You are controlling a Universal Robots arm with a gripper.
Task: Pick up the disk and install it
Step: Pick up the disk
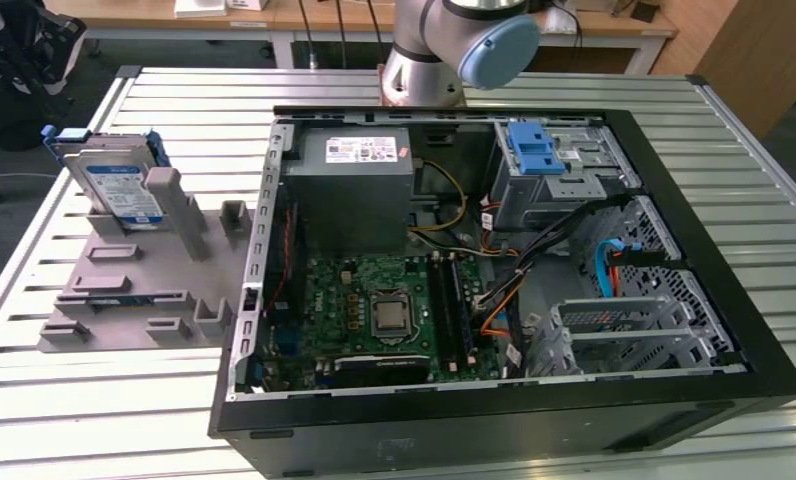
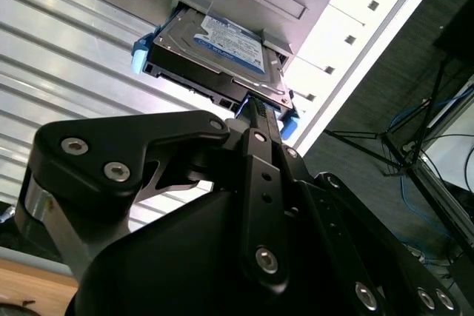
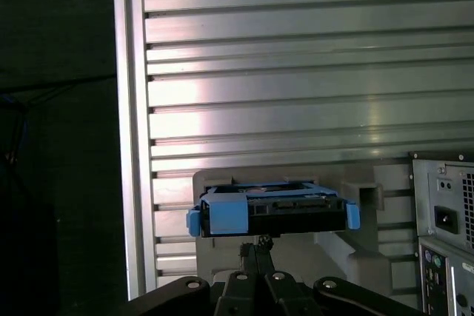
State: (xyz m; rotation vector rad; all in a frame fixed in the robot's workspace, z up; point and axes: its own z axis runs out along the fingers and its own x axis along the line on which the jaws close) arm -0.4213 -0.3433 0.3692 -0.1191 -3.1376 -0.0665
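A flat silver hard drive in a blue plastic carrier, the disk (image 1: 111, 185), is shown standing on edge in a grey plastic holding fixture (image 1: 118, 300). It is at the exterior view's left, beside an open black computer case (image 1: 505, 410) on a ribbed metal table (image 1: 65, 410). In both wrist views the black gripper (image 3: 261, 243) is pointed at the disk's narrow edge, apart from it. Its claw is drawn narrow, tips together, and nothing is held. For a sound grasp, the claw would need to be widened and centred between the carrier's blue ends. The table's edge runs close beside the fixture, and the case wall is near on the other side.
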